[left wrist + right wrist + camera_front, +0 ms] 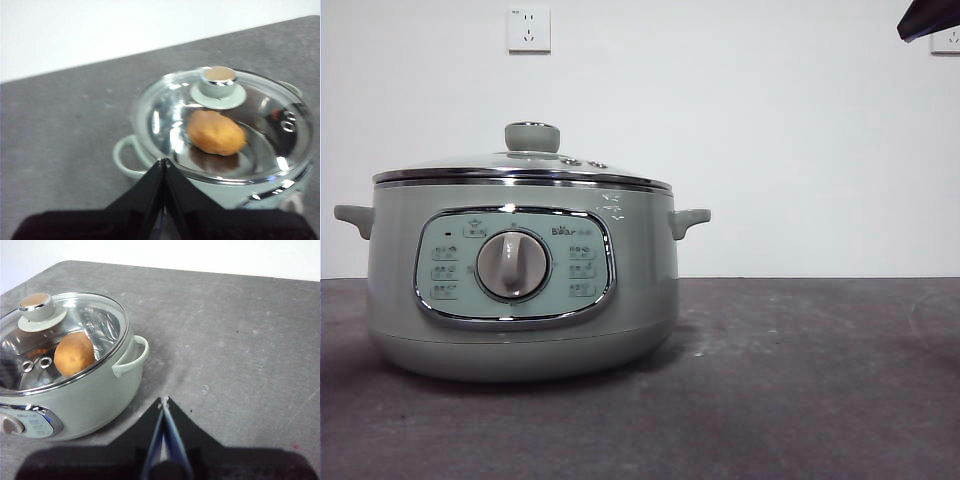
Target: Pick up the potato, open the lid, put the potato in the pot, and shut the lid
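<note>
Both claws, left claw and right claw, are pressed closed and empty, clear of the pot at frame left. Potato lies inside under the seated lid. Little risk remains; a careless retreat could knock its knob.

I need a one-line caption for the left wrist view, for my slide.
The potato lies inside the pot under the closed glass lid; left gripper shut, above.
</note>
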Available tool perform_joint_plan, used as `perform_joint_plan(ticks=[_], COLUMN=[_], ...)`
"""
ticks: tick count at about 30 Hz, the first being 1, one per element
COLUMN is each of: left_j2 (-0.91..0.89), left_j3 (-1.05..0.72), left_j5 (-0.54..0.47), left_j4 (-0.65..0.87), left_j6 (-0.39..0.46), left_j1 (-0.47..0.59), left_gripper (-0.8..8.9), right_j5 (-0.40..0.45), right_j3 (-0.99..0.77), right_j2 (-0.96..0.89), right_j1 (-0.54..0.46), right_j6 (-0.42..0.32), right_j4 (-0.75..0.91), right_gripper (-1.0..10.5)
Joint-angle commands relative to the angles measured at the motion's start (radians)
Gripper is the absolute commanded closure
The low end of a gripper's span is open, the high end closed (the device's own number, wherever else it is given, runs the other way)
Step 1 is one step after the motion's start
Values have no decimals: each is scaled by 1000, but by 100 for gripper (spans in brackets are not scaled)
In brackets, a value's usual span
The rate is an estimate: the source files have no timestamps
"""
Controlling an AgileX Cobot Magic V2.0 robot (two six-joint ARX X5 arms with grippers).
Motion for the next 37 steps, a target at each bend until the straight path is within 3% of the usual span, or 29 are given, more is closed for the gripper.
perform_joint_plan(ticks=[1, 8, 14, 27, 37], left_j2=[-27, -150, -275, -377, -376], left_j3=[-31, -231, -407, -592, -599], left_j5=[45, 225, 339, 337, 330], left_j4=[35, 266, 352, 348, 348], left_j6=[72, 79, 74, 66, 63], left_j1=[78, 348, 472, 538, 540], left_gripper=[817, 817, 817, 817, 817], right_j5=[-1, -1, -1, -1, -1], right_j3=[-8, -8, -8, -8, -8], right_j2=[-1, -1, -1, -1, -1], right_j1=[1, 1, 1, 1, 1], right_j6=[10, 10, 10, 10, 10], right_j4=[5, 5, 5, 5, 5], right_gripper=[946, 946, 946, 946, 946])
